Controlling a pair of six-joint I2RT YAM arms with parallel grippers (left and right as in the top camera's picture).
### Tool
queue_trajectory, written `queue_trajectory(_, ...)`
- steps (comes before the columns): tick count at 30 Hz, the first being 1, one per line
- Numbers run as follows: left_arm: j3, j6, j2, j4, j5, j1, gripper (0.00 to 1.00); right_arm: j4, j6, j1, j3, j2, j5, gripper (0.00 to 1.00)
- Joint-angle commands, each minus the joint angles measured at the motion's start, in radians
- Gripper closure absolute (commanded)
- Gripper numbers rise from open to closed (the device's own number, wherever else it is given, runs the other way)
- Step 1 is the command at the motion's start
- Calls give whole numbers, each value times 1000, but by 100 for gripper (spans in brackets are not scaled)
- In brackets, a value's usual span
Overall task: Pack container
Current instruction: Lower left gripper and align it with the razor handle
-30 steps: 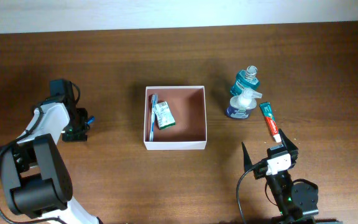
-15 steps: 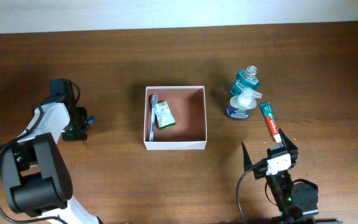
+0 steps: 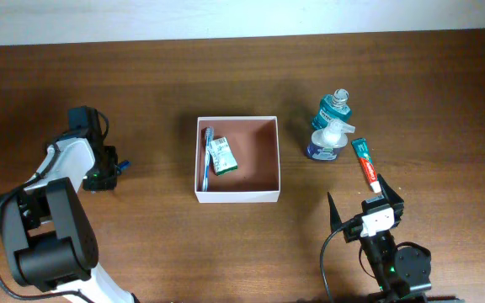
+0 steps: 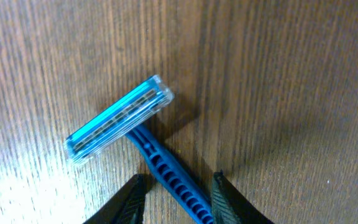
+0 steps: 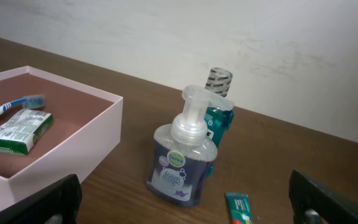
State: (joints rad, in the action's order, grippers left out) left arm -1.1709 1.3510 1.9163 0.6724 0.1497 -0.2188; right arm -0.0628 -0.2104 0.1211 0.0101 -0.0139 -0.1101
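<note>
Two items already lie in the container [image 3: 263, 160], a toothbrush [image 3: 206, 156] and a small green-and-white packet [image 3: 221, 156], both against its nine o'clock wall. The box sits mid-counter [image 3: 158, 76] in the overhead view. The next item is evidently the blue razor [image 4: 120, 118], out at the container's nine o'clock and well apart from it. The left gripper [image 4: 178, 186] stands directly over it. In the wrist view the razor lies flat, its head toward ten o'clock and its ribbed handle running down toward five o'clock, passing between the two fingers [image 4: 132, 199]. The fingers stand narrowly apart, one on each side of the handle, but I cannot tell whether they already press on it. The handle crosses the gap at a slant rather than square, so a pinch may twist it. From this gripper the container lies at three o'clock, so the carry is a straight sideways one, and the left arm is much the nearer. The right gripper [image 3: 362, 204] waits at the container's four o'clock with fingers spread wide and nothing between them. It faces the pump bottle [image 5: 182, 158], the mouthwash [image 5: 219, 106] and the toothpaste tube [image 3: 365, 164].
</note>
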Motion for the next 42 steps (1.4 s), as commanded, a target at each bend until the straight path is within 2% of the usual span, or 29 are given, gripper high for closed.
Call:
queue_trajectory(1, 13, -90, 59, 1, 13, 0, 66, -5, 1, -6, -5, 10, -2, 2)
queue_trajectory(14, 13, -387, 59, -11, 61, -3, 64, -5, 1, -6, -5, 10, -2, 2)
queue_trajectory(24, 13, -523, 59, -11, 61, -18, 64, -5, 1, -6, -5, 10, -2, 2)
queue_trajectory(28, 13, -539, 59, -14, 61, -21, 65, -5, 1, -6, -5, 10, -2, 2)
queue_trajectory(29, 13, -539, 59, -14, 61, -21, 67, -5, 1, -6, -5, 10, -2, 2)
queue_trajectory(31, 13, -558, 59, -18, 67, -21, 83, -5, 1, -6, -5, 10, -2, 2)
queue_trajectory(33, 13, -617, 59, -39, 69, -21, 87, -5, 1, -6, -5, 10, -2, 2)
queue_trajectory(36, 13, -711, 59, -71, 69, -21, 83, -5, 1, -6, -5, 10, -2, 2)
queue_trajectory(39, 13, -767, 59, -86, 78, -21, 71, -5, 1, -6, -5, 10, -2, 2)
queue_trajectory(42, 13, -835, 59, -110, 82, -21, 70, -5, 1, -6, -5, 10, -2, 2)
